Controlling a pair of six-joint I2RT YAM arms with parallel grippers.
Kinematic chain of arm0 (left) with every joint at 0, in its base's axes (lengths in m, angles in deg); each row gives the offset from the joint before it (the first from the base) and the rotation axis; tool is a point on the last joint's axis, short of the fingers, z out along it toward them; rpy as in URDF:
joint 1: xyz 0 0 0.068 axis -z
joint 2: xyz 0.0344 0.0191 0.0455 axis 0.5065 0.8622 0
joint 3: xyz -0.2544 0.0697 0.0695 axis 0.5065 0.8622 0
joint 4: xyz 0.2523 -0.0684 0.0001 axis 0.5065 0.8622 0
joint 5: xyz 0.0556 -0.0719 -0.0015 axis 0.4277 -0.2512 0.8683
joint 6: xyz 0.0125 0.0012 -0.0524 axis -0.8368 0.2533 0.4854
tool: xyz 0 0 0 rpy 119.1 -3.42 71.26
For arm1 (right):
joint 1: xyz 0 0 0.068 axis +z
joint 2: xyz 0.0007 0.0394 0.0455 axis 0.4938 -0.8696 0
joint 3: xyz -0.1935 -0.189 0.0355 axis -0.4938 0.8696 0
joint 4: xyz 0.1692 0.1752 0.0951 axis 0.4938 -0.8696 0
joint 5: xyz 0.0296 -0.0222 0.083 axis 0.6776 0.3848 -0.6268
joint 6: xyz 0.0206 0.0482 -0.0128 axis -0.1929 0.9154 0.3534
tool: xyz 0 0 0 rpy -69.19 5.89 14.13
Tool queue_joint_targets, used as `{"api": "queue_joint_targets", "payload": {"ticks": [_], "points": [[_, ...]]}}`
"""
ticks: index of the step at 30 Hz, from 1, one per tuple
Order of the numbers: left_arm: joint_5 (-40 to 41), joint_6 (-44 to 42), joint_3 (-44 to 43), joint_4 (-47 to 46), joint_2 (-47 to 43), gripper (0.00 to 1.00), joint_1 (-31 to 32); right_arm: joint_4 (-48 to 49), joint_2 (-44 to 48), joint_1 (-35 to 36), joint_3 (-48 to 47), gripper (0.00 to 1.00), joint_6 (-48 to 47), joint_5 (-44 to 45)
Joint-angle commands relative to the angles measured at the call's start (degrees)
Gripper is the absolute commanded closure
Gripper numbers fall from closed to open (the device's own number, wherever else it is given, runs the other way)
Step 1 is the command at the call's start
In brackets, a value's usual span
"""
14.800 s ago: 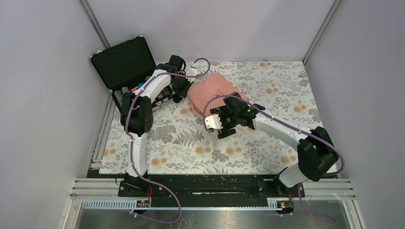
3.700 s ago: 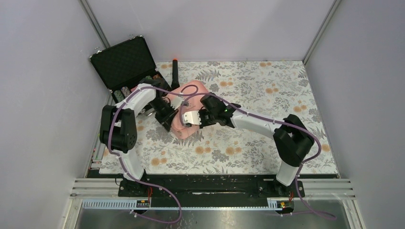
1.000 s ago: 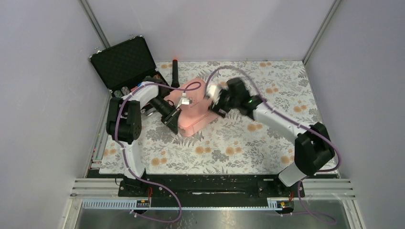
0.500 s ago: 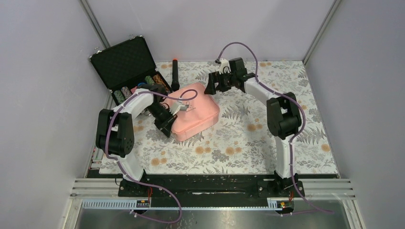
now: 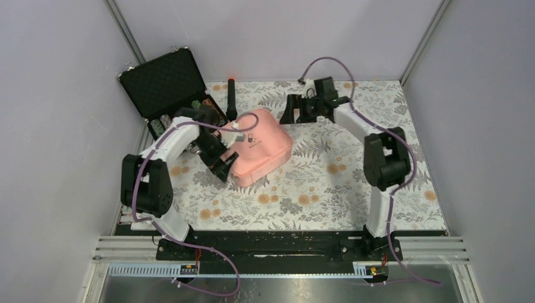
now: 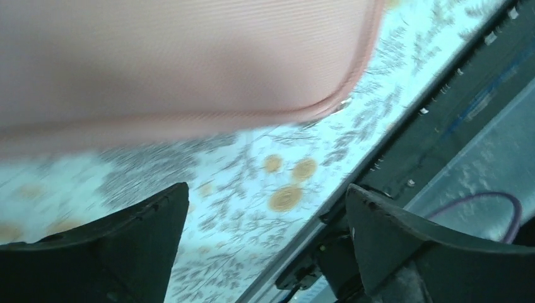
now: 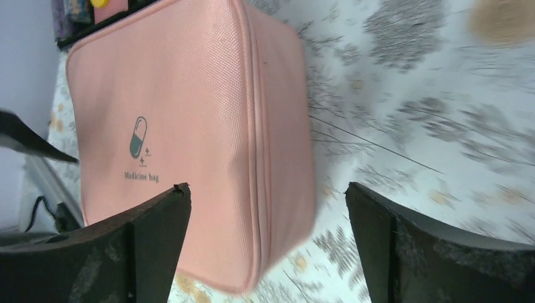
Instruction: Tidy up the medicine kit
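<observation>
The medicine kit (image 5: 260, 145), a pink soft pouch, lies shut on the floral mat at centre left, its pill logo (image 7: 138, 137) facing up. My left gripper (image 5: 223, 166) sits low at the kit's near-left edge. In the left wrist view it (image 6: 266, 188) is open with only mat between its fingers, and the kit's rounded edge (image 6: 189, 57) lies just ahead. My right gripper (image 5: 288, 115) is off the kit's far right corner, near the back of the mat. In the right wrist view it (image 7: 268, 187) stands wide open, facing the kit's zipped side (image 7: 255, 139) and holding nothing.
An open black hard case (image 5: 165, 83) with poker chips (image 5: 188, 113) stands at the back left, close behind my left arm. A black stick with an orange tip (image 5: 231, 99) lies between the case and the kit. Grey walls enclose the mat on three sides.
My left gripper was shut at the kit's near-left edge and has opened. My right arm swung from over the kit to the back of the mat with its jaws opening wide.
</observation>
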Motion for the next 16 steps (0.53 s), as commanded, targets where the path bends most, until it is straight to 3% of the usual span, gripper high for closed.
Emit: {"api": "queue_joint_targets", "payload": {"ticks": [1,3,9,12,16], "points": [[7.7,0.9,-8.1,-4.5,-8.1,0.01,-9.1,-7.0,16.5,-3.3,1.1,0.0,-9.8,9.7],[8.1,6.0,-7.1,-13.1,-11.5,0.01,-12.4,-6.7,21.7,-3.6,3.9,0.01,-14.1,13.4],[10.3,23.9,10.4,-47.3,-23.3,0.01,-15.1,1.4,38.5,-3.8,17.1,0.01,-11.8,30.7],[12.9,30.7,14.5,-56.8,-25.3,0.01,-15.1,4.6,44.2,-3.9,22.2,0.01,-10.5,34.5],[18.5,36.3,17.7,-63.5,-26.6,0.01,-15.0,2.1,46.1,-4.2,23.4,0.02,-15.6,31.3]]}}
